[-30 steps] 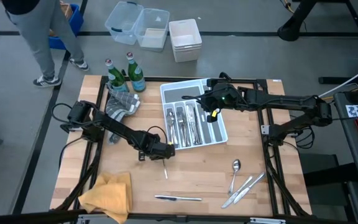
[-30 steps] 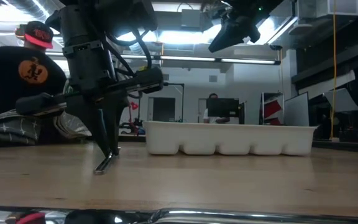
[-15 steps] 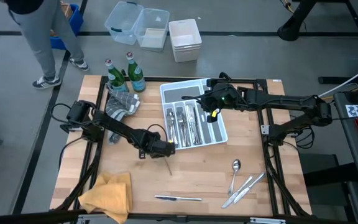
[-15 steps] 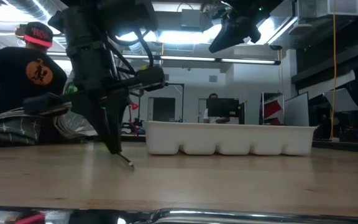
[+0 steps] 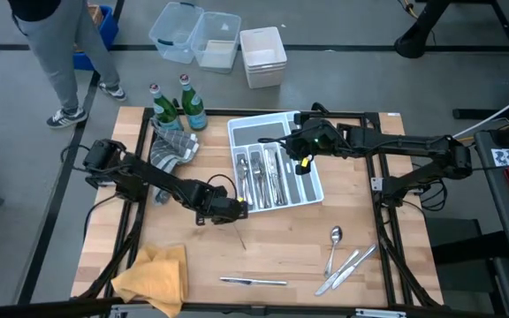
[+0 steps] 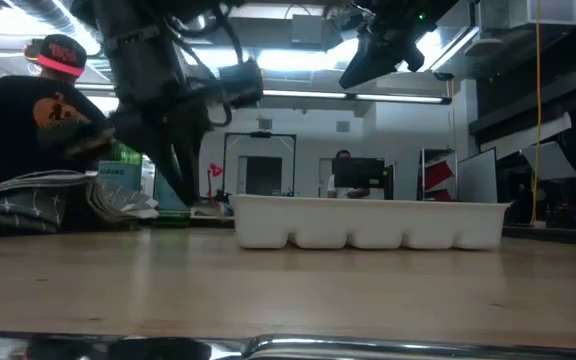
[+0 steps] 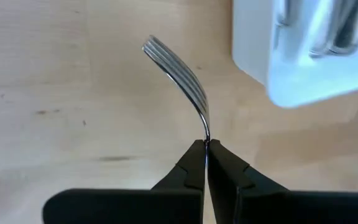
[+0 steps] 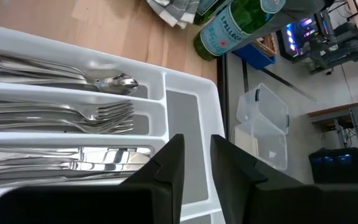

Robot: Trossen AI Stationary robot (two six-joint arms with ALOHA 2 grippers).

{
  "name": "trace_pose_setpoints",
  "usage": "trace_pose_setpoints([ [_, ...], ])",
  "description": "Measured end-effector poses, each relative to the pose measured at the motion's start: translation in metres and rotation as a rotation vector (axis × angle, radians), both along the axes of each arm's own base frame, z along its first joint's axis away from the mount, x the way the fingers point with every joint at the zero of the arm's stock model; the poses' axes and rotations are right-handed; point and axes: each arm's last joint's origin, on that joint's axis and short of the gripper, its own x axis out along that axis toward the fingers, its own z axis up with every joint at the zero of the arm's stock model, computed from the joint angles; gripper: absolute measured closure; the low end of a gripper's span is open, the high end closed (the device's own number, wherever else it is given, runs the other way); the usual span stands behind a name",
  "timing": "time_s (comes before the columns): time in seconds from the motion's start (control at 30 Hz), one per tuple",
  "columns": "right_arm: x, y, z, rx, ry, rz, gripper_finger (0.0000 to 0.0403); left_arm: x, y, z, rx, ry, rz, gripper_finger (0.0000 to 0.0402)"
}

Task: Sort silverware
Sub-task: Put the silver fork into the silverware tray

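Silverware: one fork (image 7: 178, 74) is clamped by its neck in the left gripper (image 7: 206, 148), lifted clear of the table (image 5: 281, 243) just beside the tray (image 5: 303, 190); its tines are shown only by the left wrist view. Spoons (image 8: 61, 79), forks (image 8: 73, 115) and knives (image 8: 73, 155) are seen sorted in the tray. Loose pieces (image 5: 338, 261) lie near the table's front edge. The right gripper (image 8: 194, 165) is held over the tray, jaws apart. A second earlier, the fork was still touching the table.
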Motion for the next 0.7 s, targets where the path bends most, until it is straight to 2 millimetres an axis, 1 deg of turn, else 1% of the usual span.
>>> trace_pose_setpoints([
  [0.27,0.000,0.000,0.000,0.000,0.002,0.000,0.0322,-0.011,0.001,0.034,-0.011,-0.105,-0.037,0.0401],
  [0.37,0.000,0.000,0.000,0.000,0.002,0.000,0.0322,-0.012,0.008,0.044,0.020,-0.153,-0.023,0.0401],
  [0.43,0.000,0.000,0.000,0.000,0.002,0.000,0.0322,-0.010,0.017,0.048,0.068,-0.186,0.005,0.0401],
  [0.53,0.000,0.000,-0.001,0.002,0.007,-0.001,0.0322,-0.001,0.036,0.053,0.159,-0.268,0.051,0.0401],
  [0.7,-0.001,0.000,-0.002,0.029,0.011,-0.022,0.0322,0.019,0.079,0.049,0.308,-0.337,0.015,0.0401],
])
